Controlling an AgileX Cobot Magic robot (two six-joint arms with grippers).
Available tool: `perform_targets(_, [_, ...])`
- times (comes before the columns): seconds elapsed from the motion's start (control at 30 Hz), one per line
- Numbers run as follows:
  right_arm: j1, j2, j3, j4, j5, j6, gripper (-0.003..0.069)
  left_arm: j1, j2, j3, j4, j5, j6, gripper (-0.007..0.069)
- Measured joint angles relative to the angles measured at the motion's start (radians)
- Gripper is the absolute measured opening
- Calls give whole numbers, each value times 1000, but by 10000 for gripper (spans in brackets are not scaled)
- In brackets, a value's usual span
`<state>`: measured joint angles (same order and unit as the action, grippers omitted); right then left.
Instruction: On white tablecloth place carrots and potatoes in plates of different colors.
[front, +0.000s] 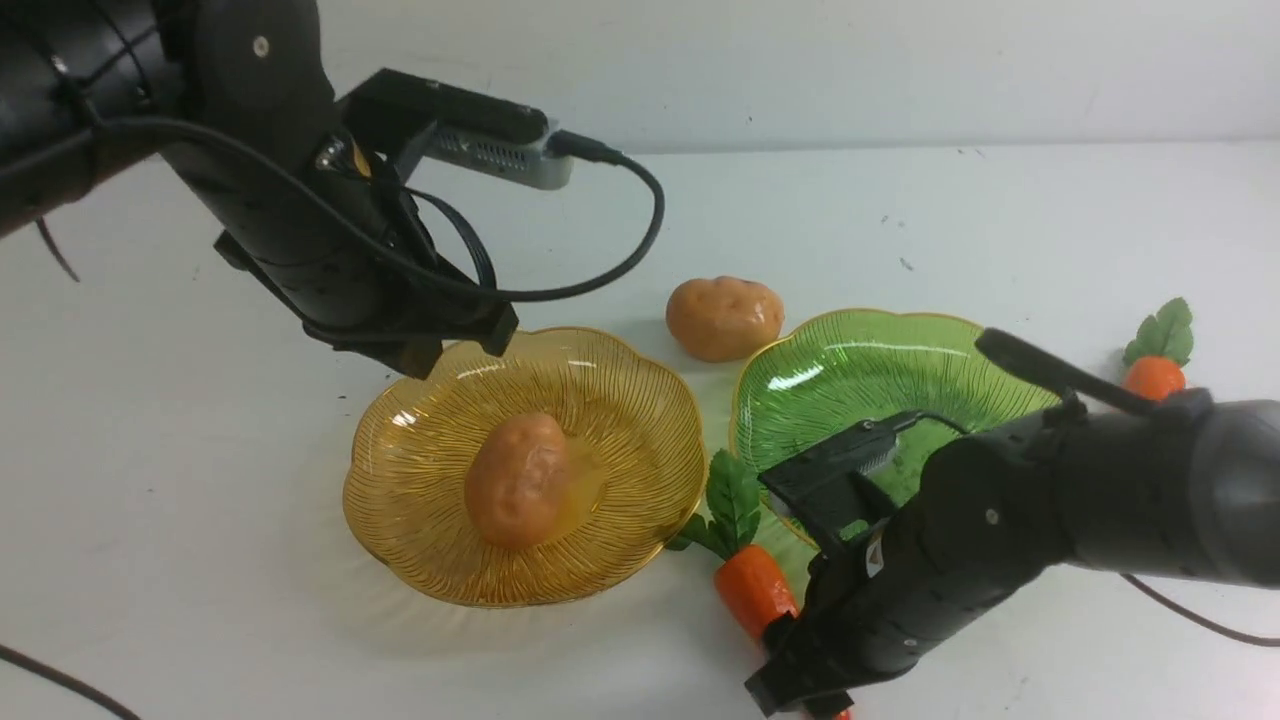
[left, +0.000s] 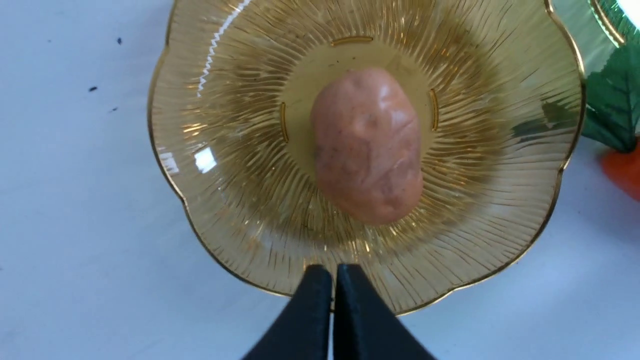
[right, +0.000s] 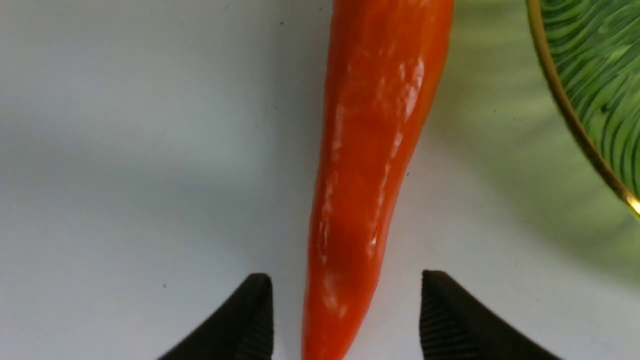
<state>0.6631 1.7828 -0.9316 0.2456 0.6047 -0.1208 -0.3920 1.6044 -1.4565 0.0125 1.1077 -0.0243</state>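
Front view: one potato (front: 517, 492) lies in the amber plate (front: 400, 440), and a second potato (front: 724, 317) sits on the white tablecloth (front: 200, 500) just behind that plate. The left gripper (left: 333, 272) hovers over the amber plate's rim, jaws pressed together and empty. To the plate's right, the right gripper (right: 347, 275) stands open astride the carrot (front: 752, 590), clear of it on both sides.

You had open white tablecloth (front: 180, 560) from 6 to 10 o'clock of the amber plate (front: 380, 470). At its 11 o'clock the left gripper (left: 334, 274), jaws together, hung over the rim. The gap toward the green plate (front: 860, 322) was obstructed by a potato (front: 724, 317) at 1 o'clock and a carrot (front: 752, 590) at 4 o'clock. The right gripper (right: 346, 278) straddled the carrot's tip, jaws apart. The right arm (front: 1050, 500) overhung the green plate from 4 to 6 o'clock.
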Motion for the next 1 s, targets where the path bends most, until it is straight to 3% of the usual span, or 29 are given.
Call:
perform_targets(0.13, [0,7,-10,1,25,0,237,0,-35,0,16,16,0,-3])
perform_targets(0.33, [0,-82,-10,21,251,9,251,0,-44,0,23,37,0,-3])
perform_targets(0.53, [-20,-287,-10,5,338,44,251,-1,-44,0,22,38,0,-3])
perform_targets(0.73, [-199,-337,-75,-59,249,112,251,-1,-44,0,-50,39,47,-3])
perform_targets(0.9, [-337,-170,-222,-68,217,109,251,-1,-44,0,-156,27,185,-3])
perform_targets(1.0, [-363,-65,-302,-69,267,121,337,-1,-44,0,-246,-1,301,-3])
